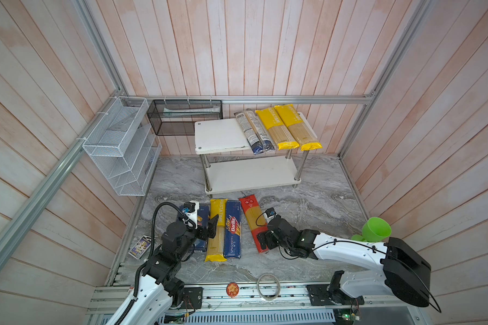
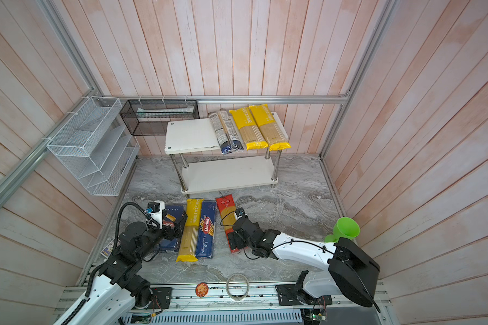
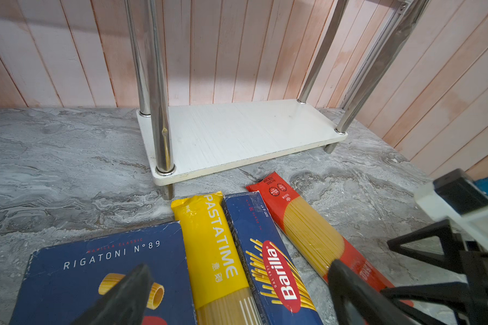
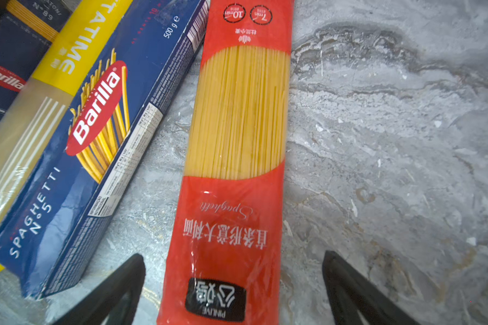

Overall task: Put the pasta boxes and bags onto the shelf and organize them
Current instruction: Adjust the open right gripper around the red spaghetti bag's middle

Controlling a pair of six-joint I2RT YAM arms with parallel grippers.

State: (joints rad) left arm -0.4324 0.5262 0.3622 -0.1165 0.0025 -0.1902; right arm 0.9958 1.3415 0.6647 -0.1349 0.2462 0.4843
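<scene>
The shelf point(image 1: 223, 135) stands at the back. Its top board carries a clear bag with a dark blue end point(image 1: 252, 130) and two yellow bags point(image 1: 276, 126) side by side. On the marble floor in front lie the rigatoni box point(image 3: 96, 267), a yellow bag point(image 1: 217, 230), the spaghetti box point(image 1: 233, 230) and a red bag point(image 4: 237, 112). My left gripper point(image 3: 237, 284) hovers open over the rigatoni box, the yellow bag and the spaghetti box. My right gripper point(image 4: 234, 270) is open, its fingers straddling the near end of the red bag without touching it.
A white wire-mesh rack point(image 1: 119, 146) and a black mesh basket point(image 1: 185, 116) hang at the back left. A small purple packet point(image 1: 140, 246) lies by the left arm. A green cup point(image 1: 375, 229) sits behind the right arm. A tape ring point(image 1: 268, 287) rests on the front rail.
</scene>
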